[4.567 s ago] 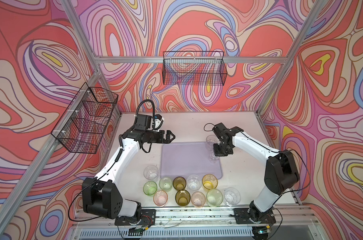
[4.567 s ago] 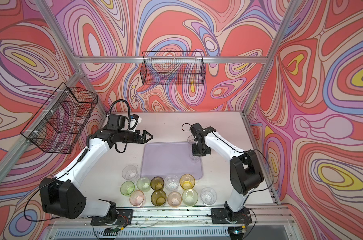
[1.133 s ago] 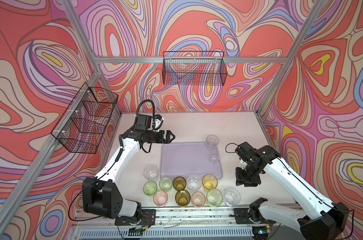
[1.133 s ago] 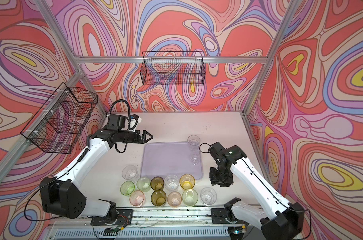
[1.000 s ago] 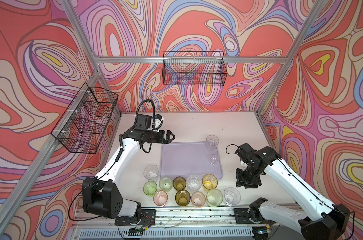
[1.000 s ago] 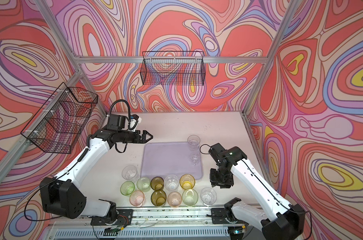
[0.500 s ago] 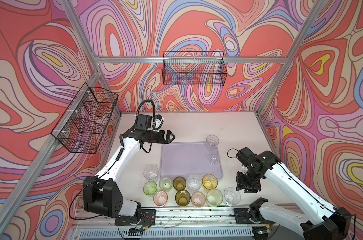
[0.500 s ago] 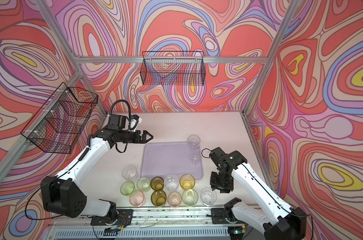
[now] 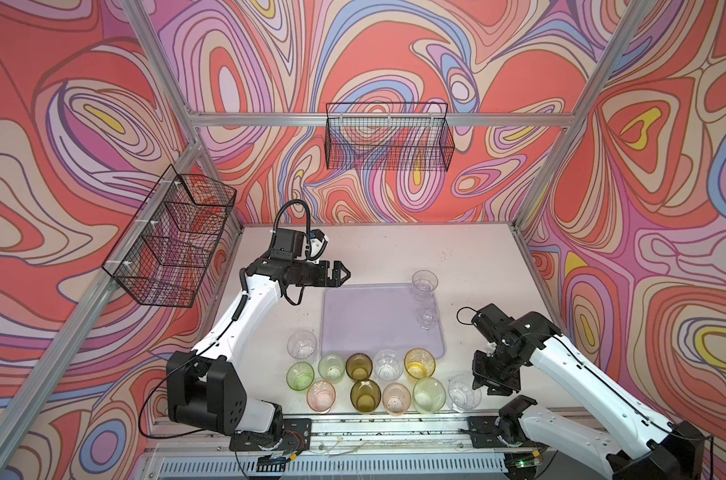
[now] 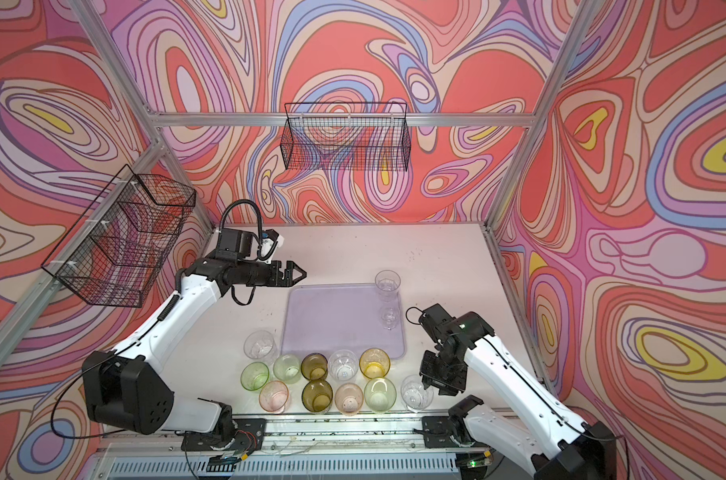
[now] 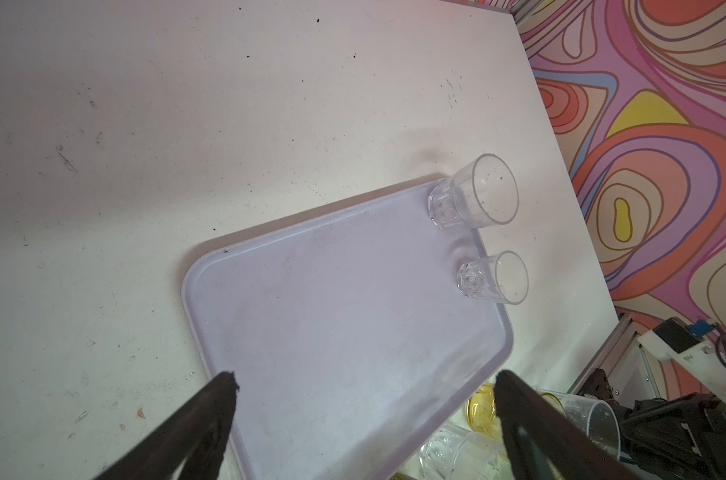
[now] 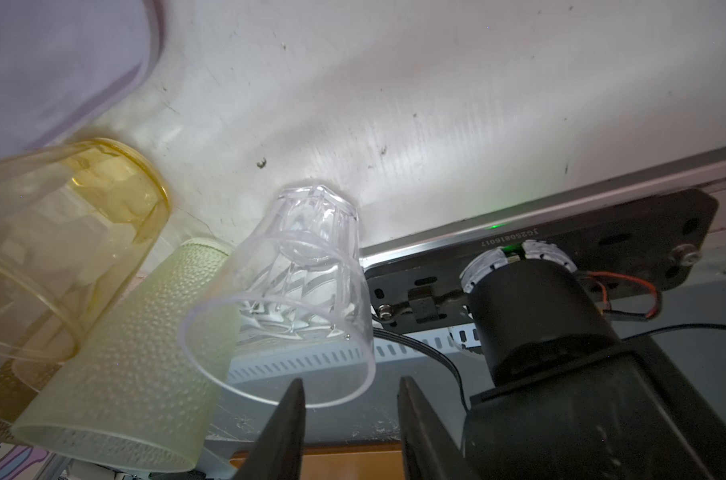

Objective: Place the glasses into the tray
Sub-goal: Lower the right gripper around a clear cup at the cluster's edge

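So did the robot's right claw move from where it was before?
Yes. The right gripper left the tray and came toward the front rail, beside the clear glass.

Only one marking can be read, a small pale code printed on the black base plate (image 12: 627,237) in the right wrist view. It stands upside down and seems to read "JC250816017" - its last characters are unclear.
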`<state>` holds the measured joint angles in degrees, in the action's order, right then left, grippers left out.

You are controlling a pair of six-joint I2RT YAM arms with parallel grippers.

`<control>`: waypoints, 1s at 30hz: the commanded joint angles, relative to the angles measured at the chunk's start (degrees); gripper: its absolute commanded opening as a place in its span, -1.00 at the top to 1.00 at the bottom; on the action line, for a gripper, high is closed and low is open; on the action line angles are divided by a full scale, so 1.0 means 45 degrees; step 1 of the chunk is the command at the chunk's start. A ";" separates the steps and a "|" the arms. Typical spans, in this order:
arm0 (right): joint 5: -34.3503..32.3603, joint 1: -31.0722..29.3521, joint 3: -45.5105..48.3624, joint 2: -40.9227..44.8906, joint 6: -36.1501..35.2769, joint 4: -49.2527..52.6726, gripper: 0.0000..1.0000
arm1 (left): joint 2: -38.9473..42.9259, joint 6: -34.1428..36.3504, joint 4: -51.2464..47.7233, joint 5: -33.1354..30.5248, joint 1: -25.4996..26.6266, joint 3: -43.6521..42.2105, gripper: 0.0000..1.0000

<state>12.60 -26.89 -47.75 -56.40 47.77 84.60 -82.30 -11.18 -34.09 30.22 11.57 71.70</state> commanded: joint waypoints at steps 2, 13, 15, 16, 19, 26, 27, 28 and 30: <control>0.0132 -0.0243 0.0226 0.0170 0.0737 -0.0342 0.24 | -0.0187 -0.0034 -0.0133 0.0111 -0.0052 0.0394 -0.99; -0.0082 -0.0879 0.0444 -0.0377 0.1242 -0.0489 0.25 | -0.0106 0.0021 -0.0193 0.0097 -0.0052 0.0385 -0.98; -0.0133 -0.1075 0.0498 -0.0474 0.1371 -0.0552 0.26 | -0.0090 0.0023 -0.0199 0.0105 -0.0052 0.0375 -0.99; -0.0176 -0.1129 0.0522 -0.0526 0.1447 -0.0575 0.27 | -0.0068 0.0021 -0.0196 0.0104 -0.0058 0.0375 -0.99; -0.0256 -0.1317 0.0607 -0.0688 0.1577 -0.0672 0.29 | -0.0041 0.0013 -0.0180 0.0121 -0.0053 0.0355 -0.98; -0.0178 -0.1486 0.1034 -0.0728 0.1823 -0.1167 0.35 | -0.0011 0.0022 -0.0170 0.0137 -0.0053 0.0355 -0.98; -0.0183 -0.1491 0.1108 -0.0738 0.1854 -0.1229 0.37 | -0.0016 0.0023 -0.0190 0.0131 -0.0060 0.0355 -0.99; -0.0175 -0.1491 0.1134 -0.0718 0.1862 -0.1269 0.38 | -0.0011 0.0042 -0.0179 0.0120 -0.0052 0.0355 -0.99; -0.0217 -0.1490 0.1159 -0.0719 0.1882 -0.1309 0.42 | -0.0022 0.0043 -0.0198 0.0121 -0.0053 0.0355 -0.98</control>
<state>12.67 -33.19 -43.09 -59.53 55.20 79.90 -82.30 -11.18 -34.09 30.22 11.57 71.70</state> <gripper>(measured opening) 0.305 0.992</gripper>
